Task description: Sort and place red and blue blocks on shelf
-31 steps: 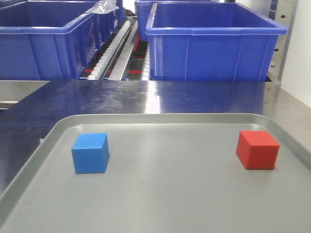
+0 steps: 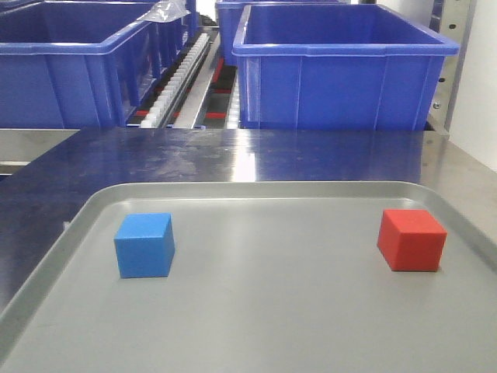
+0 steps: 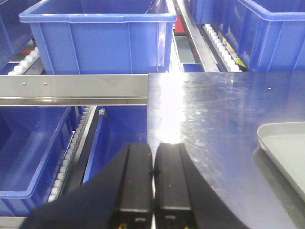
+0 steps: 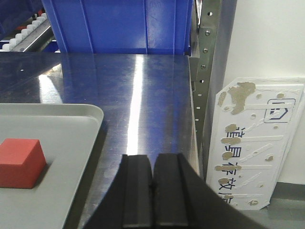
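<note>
Nothing differs from the earlier frame: blue block (image 2: 144, 245) sits on tray (image 2: 256, 189) at 9 o'clock, red block (image 2: 411, 239) at 3 o'clock, judged light, rigid, pinchable across flat faces; left gripper (image 3: 153, 171) and right gripper (image 4: 152, 183) clenched empty.

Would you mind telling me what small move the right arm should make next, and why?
Probably open the right gripper: its jaws are shut with nothing between them, and the red block lies free on the grey tray to its left, so no grasp seems possible until they part.
</note>
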Robot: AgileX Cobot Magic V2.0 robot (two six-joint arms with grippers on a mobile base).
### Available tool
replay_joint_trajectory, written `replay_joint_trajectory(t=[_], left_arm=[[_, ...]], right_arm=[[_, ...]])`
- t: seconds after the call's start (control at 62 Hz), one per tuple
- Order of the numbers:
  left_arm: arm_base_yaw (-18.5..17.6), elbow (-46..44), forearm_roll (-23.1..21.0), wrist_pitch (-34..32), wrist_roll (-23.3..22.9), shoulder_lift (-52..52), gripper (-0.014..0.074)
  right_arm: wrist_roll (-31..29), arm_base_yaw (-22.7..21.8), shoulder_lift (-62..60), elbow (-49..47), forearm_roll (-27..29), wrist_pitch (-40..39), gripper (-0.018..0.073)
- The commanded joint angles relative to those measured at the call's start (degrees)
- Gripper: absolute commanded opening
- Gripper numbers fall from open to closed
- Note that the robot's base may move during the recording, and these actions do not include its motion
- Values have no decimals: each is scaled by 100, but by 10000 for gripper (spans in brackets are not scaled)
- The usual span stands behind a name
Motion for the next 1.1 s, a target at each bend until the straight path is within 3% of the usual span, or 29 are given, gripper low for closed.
replay_joint_trajectory(t=[0.0, 0.596, 1.08], left_arm=[[0, 258, 6, -488, -19, -122, 134], [0, 258, 6, -488, -19, -122, 134], [0, 258, 6, -488, -19, -122, 134]], right_arm=[[-53, -30, -110, -122, -10, -515, 53], [-53, -30, -110, -122, -120, -548, 53], [-53, -30, -110, -122, -120, -1262, 53]])
